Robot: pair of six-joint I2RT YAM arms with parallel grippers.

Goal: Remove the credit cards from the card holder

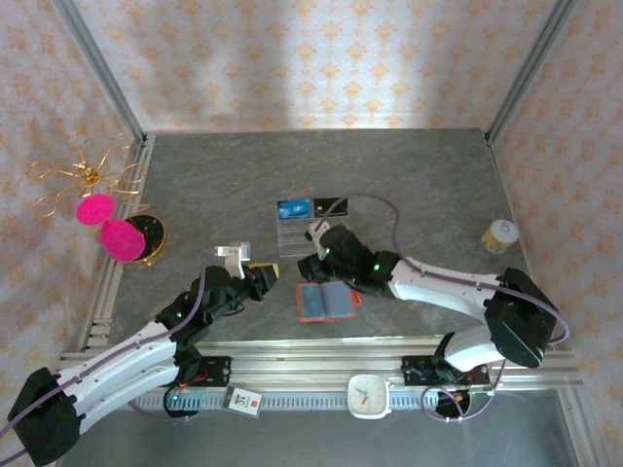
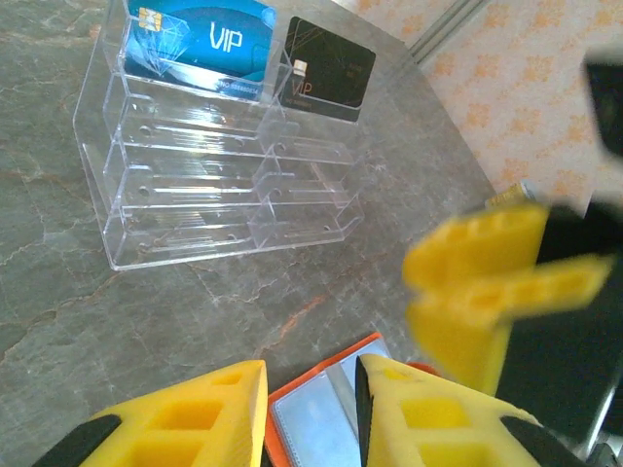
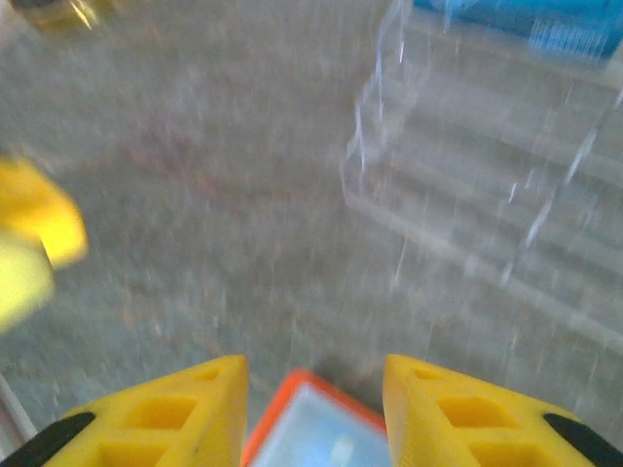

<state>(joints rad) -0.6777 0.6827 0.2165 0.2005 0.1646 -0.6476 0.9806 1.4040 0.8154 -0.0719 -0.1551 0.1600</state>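
Note:
The orange card holder (image 1: 327, 302) lies open on the table, grey-blue lining up. The blue card (image 1: 293, 207) and the black card (image 1: 331, 205) stand in the back row of a clear plastic tray (image 1: 295, 235), away from the card holder. In the left wrist view the blue card (image 2: 195, 39) reads VIP, and the black card (image 2: 326, 73) is beside it. My left gripper (image 1: 265, 276) hovers at the holder's left edge, open (image 2: 310, 365), with the holder (image 2: 321, 418) showing in the gap. My right gripper (image 1: 313, 270) is open (image 3: 313, 362) over the holder's far corner (image 3: 311, 428).
A gold wire stand with pink pom-poms (image 1: 102, 222) sits at the left wall. A small yellow-white pot (image 1: 499, 234) stands at the right. A white clock (image 1: 369, 396) rests on the near rail. The two grippers are close together; the right one's fingers (image 2: 487, 282) show in the left wrist view.

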